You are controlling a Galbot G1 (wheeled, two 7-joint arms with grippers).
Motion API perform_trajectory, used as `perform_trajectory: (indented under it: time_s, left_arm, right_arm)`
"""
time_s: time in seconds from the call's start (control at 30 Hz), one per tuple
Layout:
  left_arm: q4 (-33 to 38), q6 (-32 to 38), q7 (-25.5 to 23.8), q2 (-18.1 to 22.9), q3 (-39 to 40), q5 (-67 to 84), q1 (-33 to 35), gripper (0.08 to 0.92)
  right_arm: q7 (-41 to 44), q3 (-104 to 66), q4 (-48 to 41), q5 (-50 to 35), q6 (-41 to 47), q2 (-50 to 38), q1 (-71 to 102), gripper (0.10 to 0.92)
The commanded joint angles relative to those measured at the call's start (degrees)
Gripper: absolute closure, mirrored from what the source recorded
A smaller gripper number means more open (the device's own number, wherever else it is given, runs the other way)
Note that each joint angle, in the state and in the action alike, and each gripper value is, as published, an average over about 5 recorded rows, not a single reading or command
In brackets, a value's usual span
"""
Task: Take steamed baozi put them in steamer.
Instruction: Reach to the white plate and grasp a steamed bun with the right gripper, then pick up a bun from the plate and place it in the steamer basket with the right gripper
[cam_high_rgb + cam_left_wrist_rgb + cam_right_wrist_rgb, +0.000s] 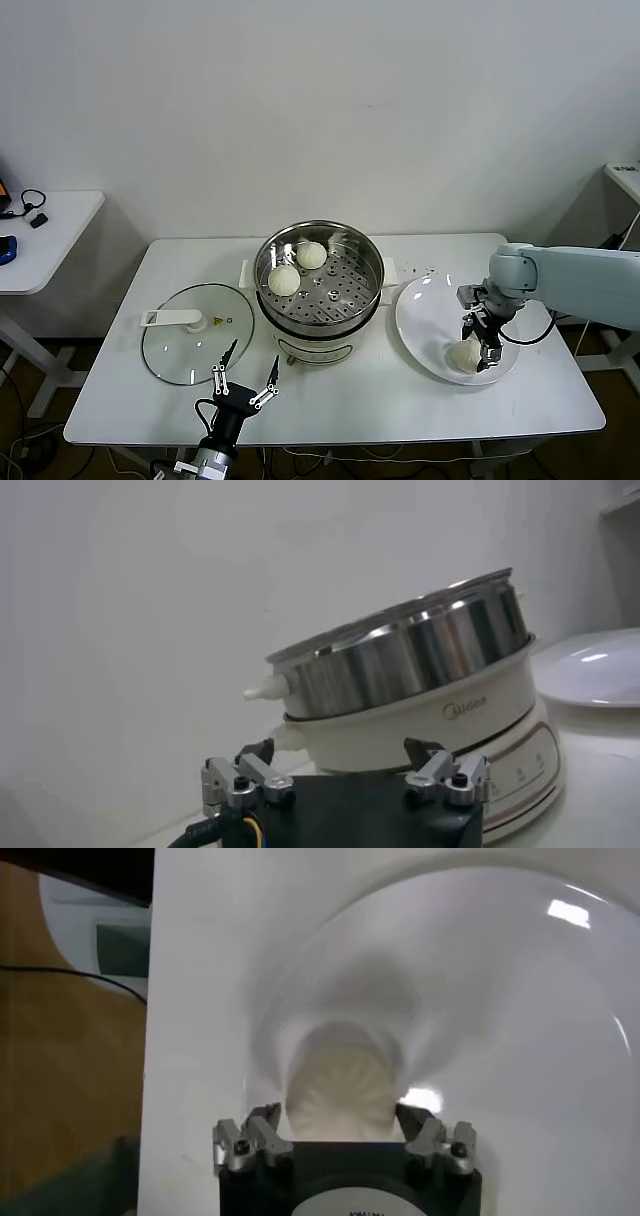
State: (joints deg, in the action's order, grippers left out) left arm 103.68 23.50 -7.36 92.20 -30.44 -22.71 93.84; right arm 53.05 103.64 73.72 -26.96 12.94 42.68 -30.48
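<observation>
The steamed baozi (pixel 465 354) is a soft, round, cream-white bun with little folds on top. It sits on the smooth white plate (pixel 420 305), on the right of the table (pixel 350 410). The right gripper (pixel 478 352) is down over it with a finger on each side, but I cannot tell if they squeeze it. Two more buns (pixel 297 268) lie on the holey tray inside the shiny metal steamer (pixel 318 285). The left gripper (pixel 243 385) waits open near the flat glass lid (pixel 195 345).
</observation>
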Motion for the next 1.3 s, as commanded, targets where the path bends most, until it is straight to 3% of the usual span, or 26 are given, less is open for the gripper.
perform_trajectory:
  time_s: [0.03,0.37,0.97,1.3]
  left_arm:
    - [0.2,0.1,-0.1,2.8,0.1,-0.1,0.1,0.177]
    - [0.5,0.2,-0.1,2.8,0.0,-0.2,0.3,0.177]
    - [0.9,0.2,0.1,2.5,1.0,-0.9,0.6,0.177]
    - [0.8,0.2,0.1,2.7,1.2,-1.3,0.7,0.177]
  right_arm:
    - [-0.1,-0.3,-0.3,0.2,-0.1,0.0,0.3,0.38]
    - [1.7,5.0,2.7,-1.6,-3.2,0.4,-11.3,0.635]
    - [5.3,12.7,6.0,-4.9,-10.8,3.5,-26.6,0.618]
    - [6.2,12.9,4.7,-0.6,-25.9,9.8,-34.6,0.619]
